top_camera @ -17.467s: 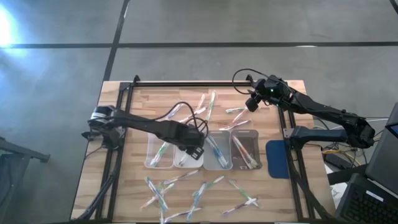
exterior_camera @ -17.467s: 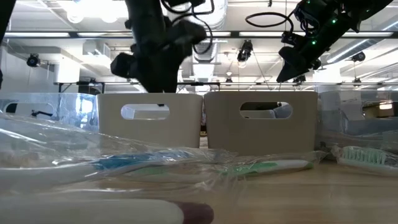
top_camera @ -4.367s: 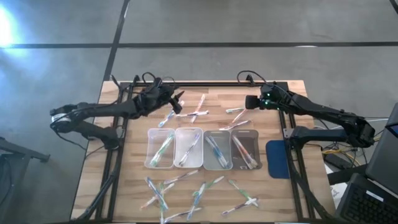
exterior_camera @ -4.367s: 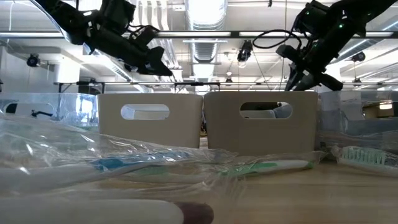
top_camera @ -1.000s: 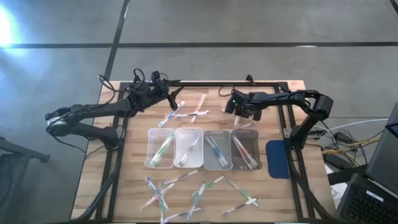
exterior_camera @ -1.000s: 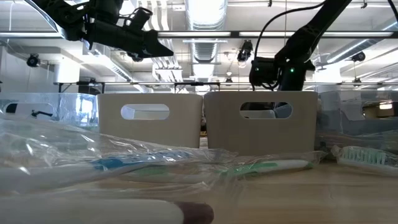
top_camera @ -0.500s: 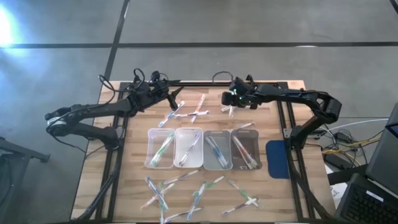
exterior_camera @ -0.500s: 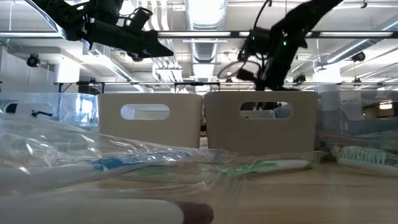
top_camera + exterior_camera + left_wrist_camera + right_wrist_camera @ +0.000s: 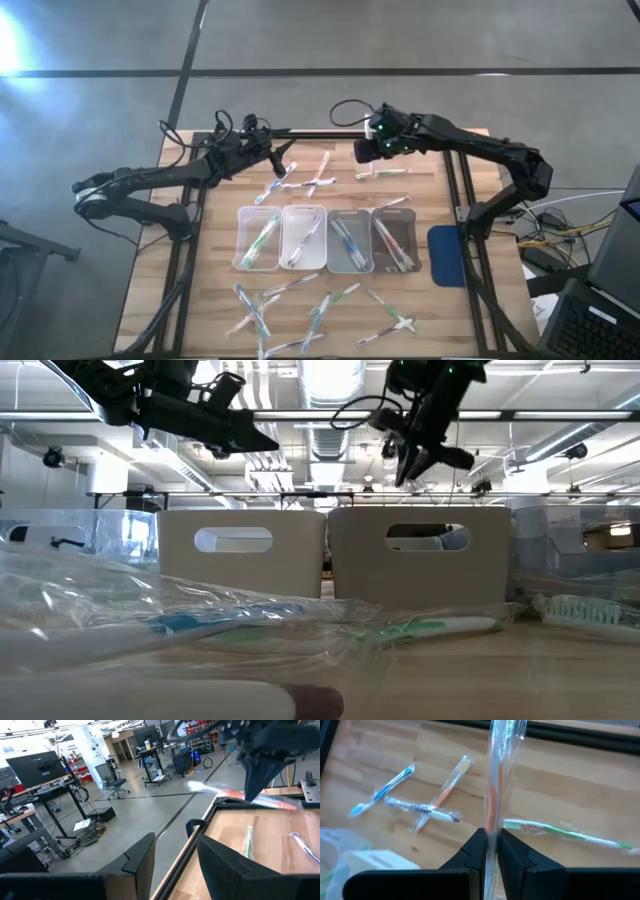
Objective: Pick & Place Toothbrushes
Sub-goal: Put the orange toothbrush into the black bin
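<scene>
Overhead: right gripper lifted above the far table edge, left gripper waiting, jaws apart. Right wrist: jaws clamped on an orange-handled toothbrush in clear wrap. Carry step; next it probably needs one of the rectangular plastic trays.

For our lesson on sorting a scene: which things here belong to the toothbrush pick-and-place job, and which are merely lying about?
Part of the job:
- orange toothbrush, held in the right gripper
- loose toothbrushes on the table
- four trays, some brushes already inside
- left gripper, open, waiting over the table's far left

Lying about:
- blue pad at the table's right edge
</scene>
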`<control>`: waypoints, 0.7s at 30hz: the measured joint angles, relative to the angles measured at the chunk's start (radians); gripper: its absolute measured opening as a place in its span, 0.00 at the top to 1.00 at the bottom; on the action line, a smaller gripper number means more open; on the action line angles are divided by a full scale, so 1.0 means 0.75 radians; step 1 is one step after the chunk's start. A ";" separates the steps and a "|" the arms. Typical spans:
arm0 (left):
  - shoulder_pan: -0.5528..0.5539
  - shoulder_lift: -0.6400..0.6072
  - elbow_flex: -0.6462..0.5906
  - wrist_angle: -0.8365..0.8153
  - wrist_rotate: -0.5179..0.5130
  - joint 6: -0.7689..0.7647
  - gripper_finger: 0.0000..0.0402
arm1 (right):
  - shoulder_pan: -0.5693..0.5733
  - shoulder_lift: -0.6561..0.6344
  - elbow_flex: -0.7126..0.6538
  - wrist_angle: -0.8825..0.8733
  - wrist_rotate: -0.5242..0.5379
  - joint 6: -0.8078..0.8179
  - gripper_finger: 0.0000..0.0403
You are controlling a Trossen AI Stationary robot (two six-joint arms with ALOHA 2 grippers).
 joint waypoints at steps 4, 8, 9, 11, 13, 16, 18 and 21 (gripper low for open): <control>0.000 0.000 -0.001 0.000 0.000 0.000 0.62 | 0.035 0.000 0.087 -0.124 -0.001 -0.042 0.92; 0.000 0.000 -0.001 0.000 0.000 0.000 0.62 | 0.083 0.000 0.152 -0.255 0.000 -0.043 0.92; 0.000 0.000 -0.001 0.000 0.000 0.000 0.62 | 0.101 0.000 0.166 -0.285 0.001 -0.043 0.92; 0.000 0.000 -0.001 0.000 0.000 0.000 0.62 | 0.143 0.000 0.188 -0.343 0.001 -0.043 0.92; -0.001 0.000 -0.001 0.000 0.000 0.000 0.62 | 0.192 0.000 0.202 -0.393 0.000 -0.037 0.92; 0.000 0.000 -0.001 0.000 0.000 -0.001 0.62 | 0.267 0.001 0.212 -0.461 0.000 -0.021 0.92; -0.001 0.000 -0.001 0.000 0.000 -0.001 0.62 | 0.321 0.001 0.212 -0.501 0.000 -0.019 0.92; 0.000 0.000 -0.001 0.000 0.000 -0.001 0.62 | 0.394 0.001 0.212 -0.550 0.001 -0.002 0.92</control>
